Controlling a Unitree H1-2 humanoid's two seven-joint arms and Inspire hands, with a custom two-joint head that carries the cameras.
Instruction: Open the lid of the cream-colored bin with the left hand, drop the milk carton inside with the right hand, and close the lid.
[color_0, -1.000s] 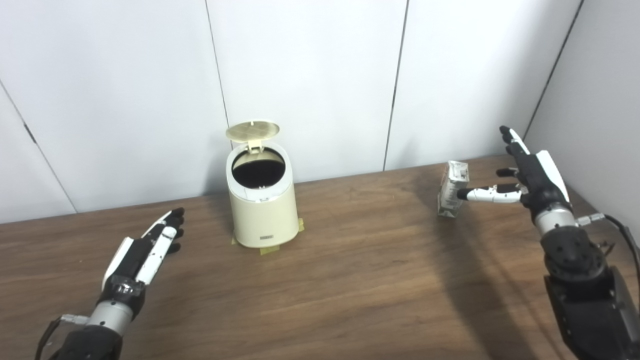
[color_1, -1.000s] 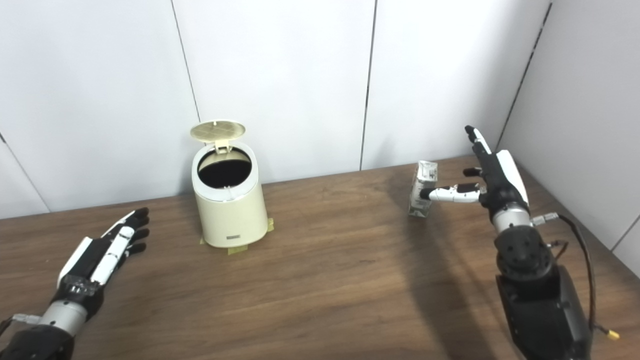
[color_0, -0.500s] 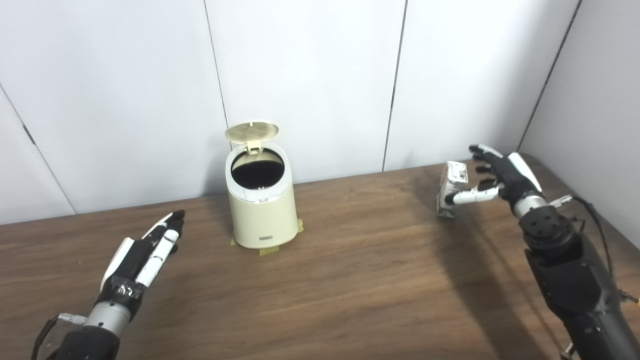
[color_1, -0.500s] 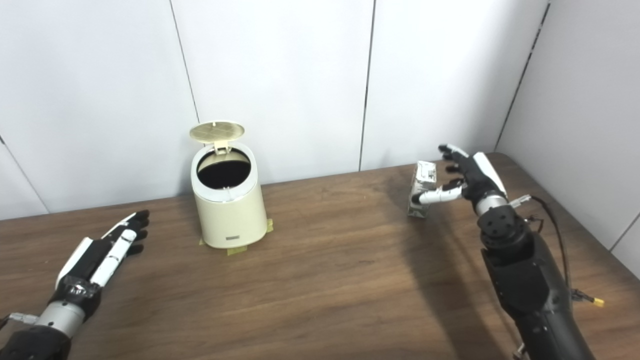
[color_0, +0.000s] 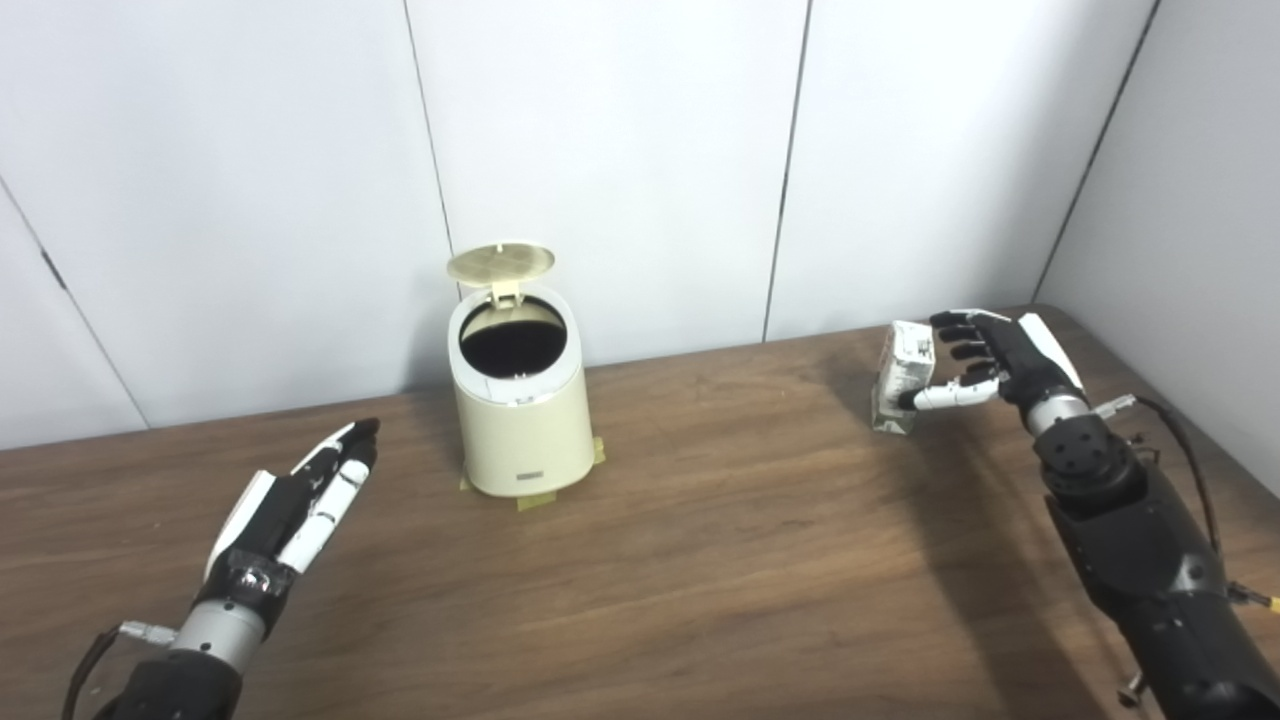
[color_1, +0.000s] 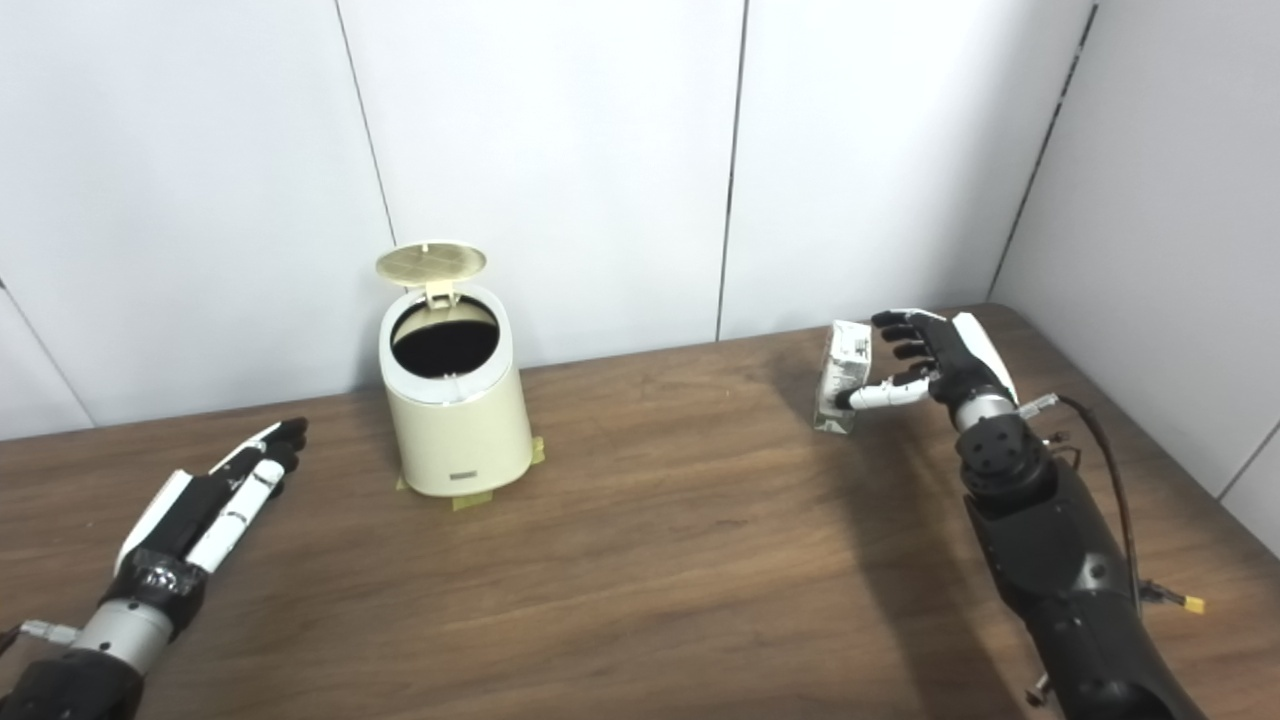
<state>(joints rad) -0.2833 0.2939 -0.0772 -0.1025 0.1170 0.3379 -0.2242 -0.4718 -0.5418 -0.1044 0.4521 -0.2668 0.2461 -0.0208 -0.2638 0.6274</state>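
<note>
The milk carton (color_0: 903, 377) stands upright on the far right of the wooden table (color_0: 700, 560), well apart from the cream-colored bin (color_0: 517, 400). The right hand (color_0: 985, 360) is at the carton's right side: its thumb reaches across the near face at the lower part, and its fingers (color_0: 955, 335) curl toward the upper right edge. Whether the fingers actually press the carton is hard to make out, so it cannot be told if the hand has it gripped. The print on the carton is too small to read.

The bin sits at the far middle-left of the table, close to the wall, on strips of yellowish tape (color_0: 535, 497). Its round lid (color_0: 500, 262) stands tipped up on the hinge at the far rim. The inside shows only as a dark hollow; nothing in it can be made out.

The left hand (color_0: 300, 500) hovers low over the near left of the table, fingers straight and spread flat, holding nothing, pointing toward the bin but apart from it.

White wall panels (color_0: 620, 150) with dark seams close the far side and the right.
</note>
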